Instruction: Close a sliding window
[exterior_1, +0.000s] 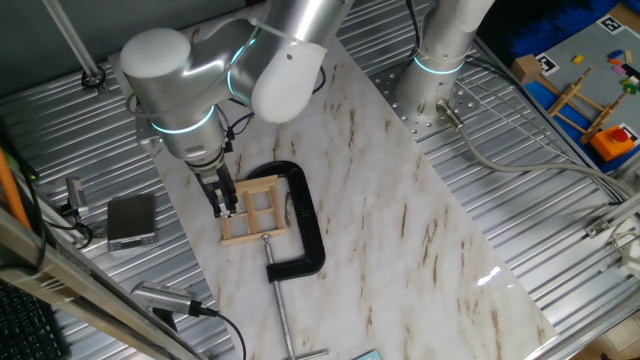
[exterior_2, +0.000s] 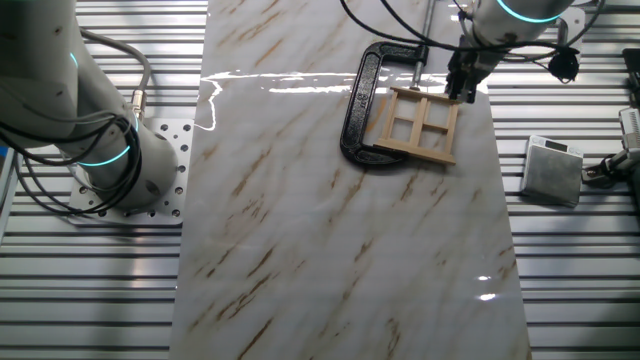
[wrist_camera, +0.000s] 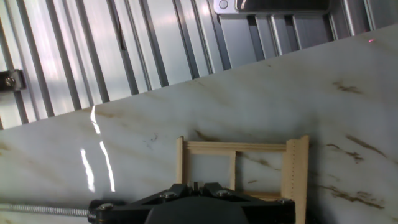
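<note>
The sliding window (exterior_1: 255, 210) is a small pale-wood frame with crossbars, lying flat on the marble board (exterior_1: 400, 230). A black C-clamp (exterior_1: 303, 215) holds it by one side. The window also shows in the other fixed view (exterior_2: 418, 122) and in the hand view (wrist_camera: 242, 162). My gripper (exterior_1: 226, 205) points straight down at the window's outer edge, on the side away from the clamp. Its jaws stand together with only a thin slit between them. In the hand view the gripper (wrist_camera: 194, 185) hides the near part of the frame. I cannot tell whether the fingertips touch the wood.
The clamp's screw rod (exterior_1: 281, 305) runs toward the board's near edge. A small grey box (exterior_1: 132, 220) lies on the ribbed metal table beside the board. A second arm's base (exterior_1: 435, 70) stands at the back. A wooden stick frame with an orange block (exterior_1: 595, 115) is at the far right.
</note>
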